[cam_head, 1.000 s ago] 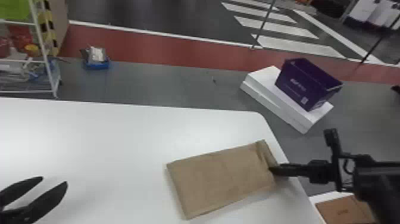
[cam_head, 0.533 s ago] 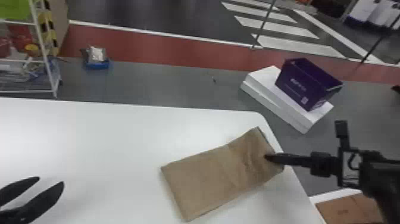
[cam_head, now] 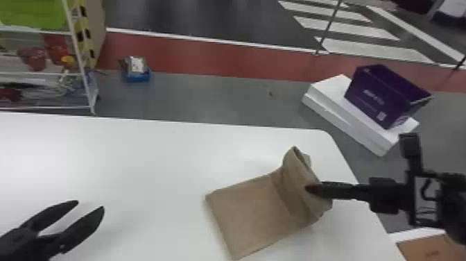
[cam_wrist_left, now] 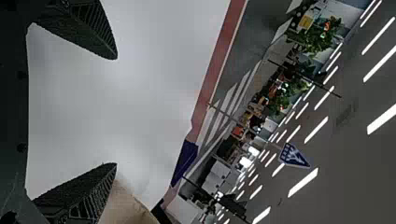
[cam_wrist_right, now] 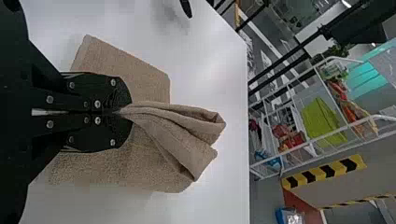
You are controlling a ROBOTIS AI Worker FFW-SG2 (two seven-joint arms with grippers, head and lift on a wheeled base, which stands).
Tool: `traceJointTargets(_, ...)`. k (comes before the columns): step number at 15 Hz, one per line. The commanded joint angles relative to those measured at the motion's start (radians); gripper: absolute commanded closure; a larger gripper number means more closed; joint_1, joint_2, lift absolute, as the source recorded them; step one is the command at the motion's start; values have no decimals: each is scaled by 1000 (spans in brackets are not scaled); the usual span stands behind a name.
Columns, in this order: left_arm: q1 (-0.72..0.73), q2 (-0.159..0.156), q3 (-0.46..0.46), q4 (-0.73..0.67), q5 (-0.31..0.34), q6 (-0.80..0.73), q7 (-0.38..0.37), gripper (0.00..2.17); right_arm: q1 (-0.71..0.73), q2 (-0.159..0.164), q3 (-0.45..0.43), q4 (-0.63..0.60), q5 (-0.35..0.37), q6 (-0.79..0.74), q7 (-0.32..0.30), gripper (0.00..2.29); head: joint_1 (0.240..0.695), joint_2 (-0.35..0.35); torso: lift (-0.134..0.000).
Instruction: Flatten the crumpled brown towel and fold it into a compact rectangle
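My right gripper (cam_head: 313, 190) is at the towel's right end in the head view. The brown towel (cam_head: 253, 208) lies as a folded, mostly flat piece near the table's right edge, its right end lifted into a loose fold. In the right wrist view, the gripper (cam_wrist_right: 122, 112) is shut on a pinch of the towel (cam_wrist_right: 182, 140), which bunches beyond the fingertips. My left gripper (cam_head: 91, 205) stands open over the table at the lower left, well apart from the towel. The left wrist view shows the same gripper (cam_wrist_left: 116, 111) with nothing between its fingers; a towel corner (cam_wrist_left: 123, 205) appears beyond one finger.
The white table (cam_head: 138, 156) has its rounded far-right corner just beyond the towel. On the floor past it, a purple box (cam_head: 381, 95) rests on white boxes (cam_head: 350, 119). A wire rack (cam_head: 78, 59) stands behind the table at left.
The towel's right end has risen and curled inward, with the right gripper now slightly farther left than half a second ago. The left gripper has barely moved.
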Motion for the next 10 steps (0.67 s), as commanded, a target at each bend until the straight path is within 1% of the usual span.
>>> traceJointTargets(1, 1, -3, 1, 0, 0, 0, -2, 63, -3, 13, 75, -37, 36, 37, 5, 1146, 695, -232, -124)
traceJointTargets(2, 1, -3, 1, 0, 0, 0, -2, 63, -9, 18, 106, -40, 48, 49, 5, 1146, 695, -217, -124)
traceJointTargets(3, 3, -3, 1, 0, 0, 0, -2, 63, -16, 18, 149, -44, 71, 65, 5, 1146, 695, -190, -124)
traceJointTargets(5, 3, -3, 3, 0, 0, 0, -2, 63, -22, 21, 221, -57, 122, 77, 5, 1143, 695, -164, -124)
traceJointTargets(7, 3, -3, 4, 1, 2, 0, -2, 63, -34, 30, 262, -58, 131, 92, 5, 1129, 695, -136, -124)
traceJointTargets(8, 3, -3, 4, 3, 2, 0, -2, 63, -39, 30, 288, -58, 140, 98, 5, 998, 695, -123, -124)
traceJointTargets(9, 1, -3, 4, 3, 2, 0, -2, 63, -39, 31, 318, -61, 152, 104, 5, 539, 695, -103, -124)
traceJointTargets(10, 1, -3, 4, 5, 2, -3, -2, 63, -39, 33, 331, -64, 162, 104, 5, 157, 695, -95, -124)
